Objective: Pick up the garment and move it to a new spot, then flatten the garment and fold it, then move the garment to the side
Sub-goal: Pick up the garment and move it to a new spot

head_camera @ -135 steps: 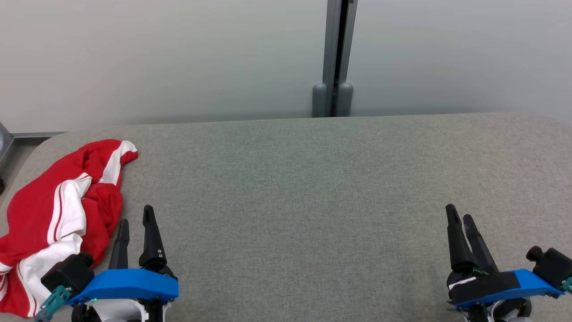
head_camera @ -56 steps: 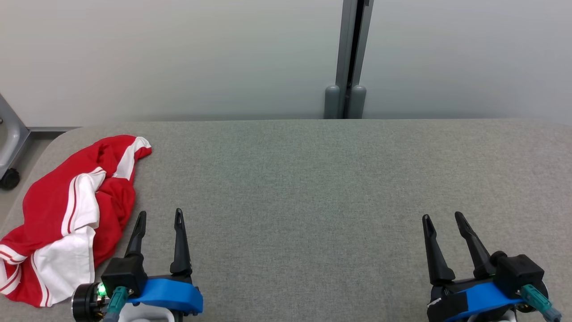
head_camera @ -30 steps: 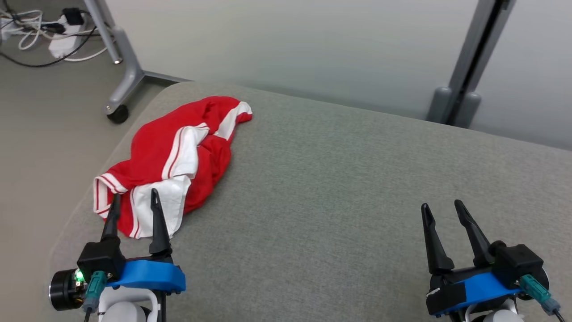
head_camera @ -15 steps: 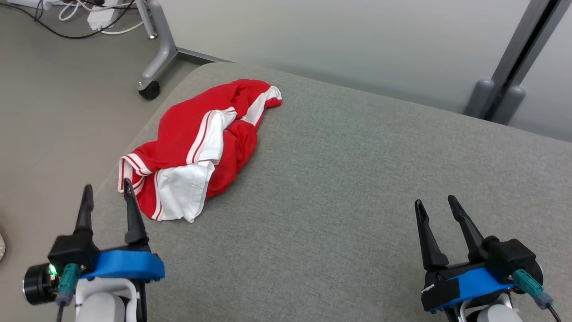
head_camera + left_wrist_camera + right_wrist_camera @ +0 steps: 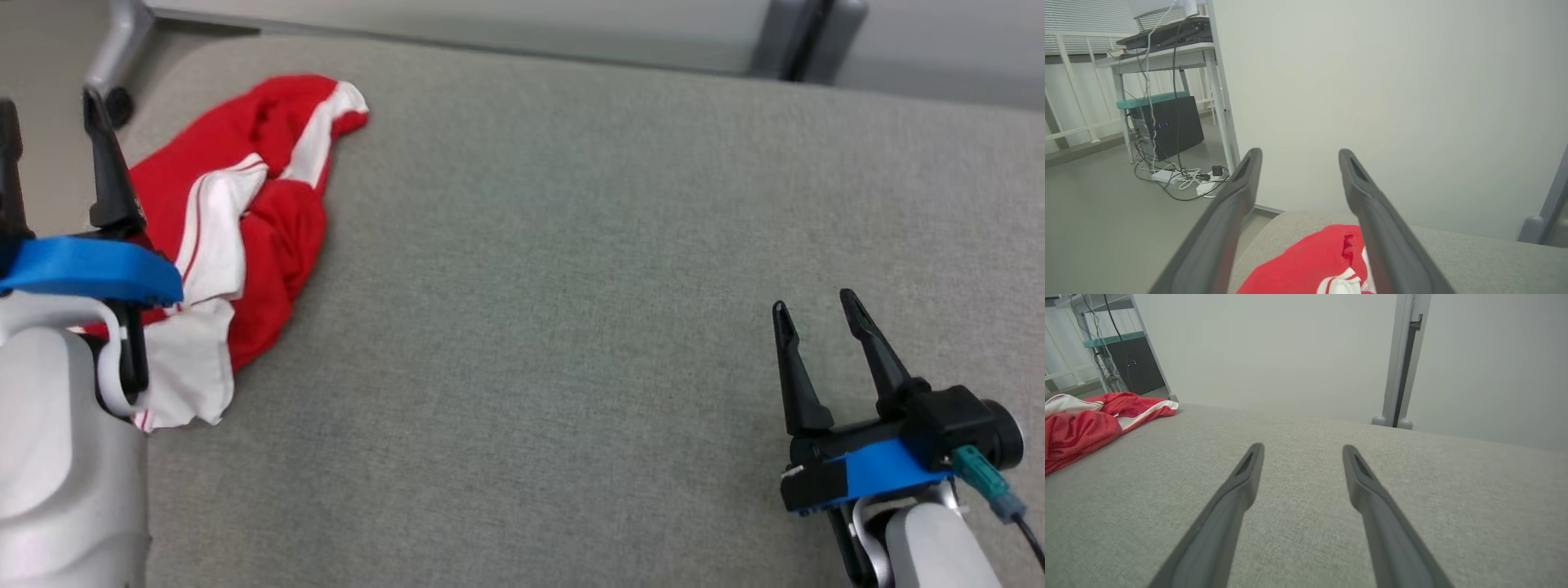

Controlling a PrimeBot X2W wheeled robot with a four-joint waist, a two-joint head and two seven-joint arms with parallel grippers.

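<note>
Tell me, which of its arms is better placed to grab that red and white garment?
Likely the left. The left gripper, open, hangs right by the crumpled garment at the left end of the grey surface; the right gripper, also open, sits far across it.

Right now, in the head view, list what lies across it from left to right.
The left gripper, jaws apart → red and white garment → bare stretch of the grey table → right gripper, jaws apart.
</note>
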